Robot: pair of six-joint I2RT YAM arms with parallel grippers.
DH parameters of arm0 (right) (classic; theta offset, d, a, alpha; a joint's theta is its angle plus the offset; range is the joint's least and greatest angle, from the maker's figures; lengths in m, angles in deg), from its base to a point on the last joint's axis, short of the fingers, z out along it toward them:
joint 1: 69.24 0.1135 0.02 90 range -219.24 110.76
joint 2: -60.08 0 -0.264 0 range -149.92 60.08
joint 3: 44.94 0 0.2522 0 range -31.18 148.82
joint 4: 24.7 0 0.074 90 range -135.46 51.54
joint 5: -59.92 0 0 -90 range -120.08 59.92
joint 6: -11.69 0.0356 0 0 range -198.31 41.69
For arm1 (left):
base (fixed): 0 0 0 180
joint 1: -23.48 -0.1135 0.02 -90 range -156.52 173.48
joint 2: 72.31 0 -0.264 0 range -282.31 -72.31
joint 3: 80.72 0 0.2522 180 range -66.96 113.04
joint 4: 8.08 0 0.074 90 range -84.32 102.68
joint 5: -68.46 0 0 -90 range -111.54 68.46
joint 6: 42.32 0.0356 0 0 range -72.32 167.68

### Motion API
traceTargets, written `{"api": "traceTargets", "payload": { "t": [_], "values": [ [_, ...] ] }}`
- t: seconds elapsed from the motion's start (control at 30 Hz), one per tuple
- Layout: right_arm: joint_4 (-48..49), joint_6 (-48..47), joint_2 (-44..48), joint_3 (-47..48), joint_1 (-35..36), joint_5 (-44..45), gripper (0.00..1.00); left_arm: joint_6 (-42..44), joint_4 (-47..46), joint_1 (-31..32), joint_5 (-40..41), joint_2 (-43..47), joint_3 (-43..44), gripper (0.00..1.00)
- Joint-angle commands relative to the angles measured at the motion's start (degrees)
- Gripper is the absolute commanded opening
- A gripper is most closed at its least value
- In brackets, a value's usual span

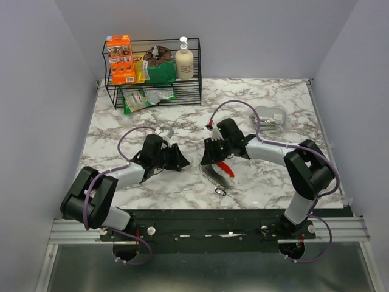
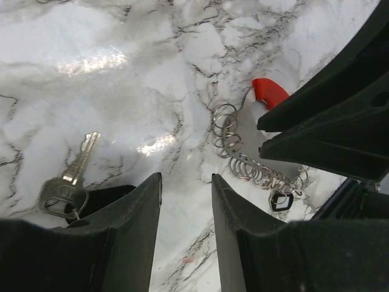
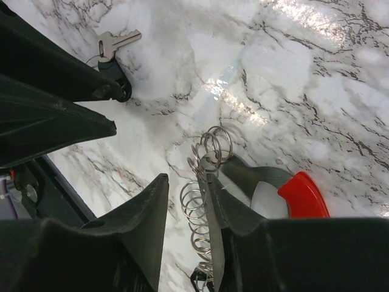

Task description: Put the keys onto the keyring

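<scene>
Keyring [image 1: 226,168] lies flat on the marble table [image 1: 273,182], near the front middle and just beside the right gripper [image 3: 184,182]. A small dark ring [image 1: 220,191] sits nearer the arm bases. The right wrist view shows the coil of wire rings [image 3: 197,207] running from the keyring's gray side into the gap between that gripper's partly parted jaws, which visibly clamp nothing. The wrist views also show a silver key [image 2: 67,182], which the overhead view does not make plain. It lies just beside the left gripper [image 2: 185,179], which is half open over bare marble and holds nothing. Both arms bend inward with fingers low, their tips facing each other. Farther back, seen only from above, are a gray packet [image 1: 270,117] and a wire rack [image 1: 188,91].
</scene>
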Motion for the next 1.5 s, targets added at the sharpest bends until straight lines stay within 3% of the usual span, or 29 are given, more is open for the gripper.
{"api": "traceTargets", "payload": {
  "t": [0.0,0.17,0.3,0.6,0.93,1.37,1.47],
  "values": [
    [-0.11,-0.71,-0.56,-0.87,0.43,0.67,0.4,-2.09,-8.21,0.29,-5.68,-2.78,-1.09,0.47],
    [0.15,-0.71,-1.62,-1.13,0.43,0.06,0.4,-3.32,-12.26,2.39,-6.39,-5.6,-1.27,0.48],
    [0.15,-0.8,-2.15,-1.05,0.43,-0.91,0.4,-3.67,-13.92,3.98,-5.87,-8.23,-0.74,0.58],
    [0.32,-0.89,-3.47,-1.48,0.43,-1.61,0.39,-4.64,-18.33,7.41,-4.64,-12.98,-0.3,0.58],
    [0.32,-0.71,-4.43,-1.92,0.43,-0.91,0.34,-2.89,-15.34,10.22,0.37,-15.71,1.46,0.58],
    [1.56,0.16,-4.87,-1.84,0.43,-2.93,0.29,-2.62,-18.06,10.4,-0.42,-15.27,0.05,0.43],
    [1.47,0.25,-4.52,-2.01,0.43,-2.93,0.29,-2.18,-17.45,10.31,0.37,-15.27,0.23,0.32]
  ]
}}
